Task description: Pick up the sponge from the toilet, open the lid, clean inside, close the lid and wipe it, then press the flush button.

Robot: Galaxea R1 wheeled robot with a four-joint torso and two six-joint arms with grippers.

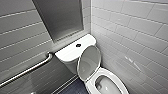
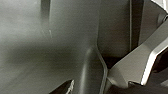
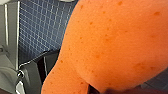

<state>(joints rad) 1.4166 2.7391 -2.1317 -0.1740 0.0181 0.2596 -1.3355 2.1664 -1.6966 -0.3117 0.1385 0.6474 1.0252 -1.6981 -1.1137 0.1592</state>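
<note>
The white toilet (image 1: pixel 111 75) stands in the corner with its oval lid (image 1: pixel 88 62) raised and leaning back against the tank, so the bowl is open. A small dark flush button (image 1: pixel 78 45) sits in the middle of the flat tank top (image 1: pixel 70 52). In the right wrist view the orange sponge (image 3: pixel 117 45) looms very close, and my right gripper is shut on it. My left gripper is open and holds nothing; its wrist view shows grey surfaces close by.
A metal grab bar (image 1: pixel 27 71) runs along the grey tiled wall left of the toilet. A recessed grey niche (image 1: pixel 60 17) is above the tank. White tiled wall (image 1: pixel 135 37) closes the right side. The floor (image 3: pixel 40 27) has small blue tiles.
</note>
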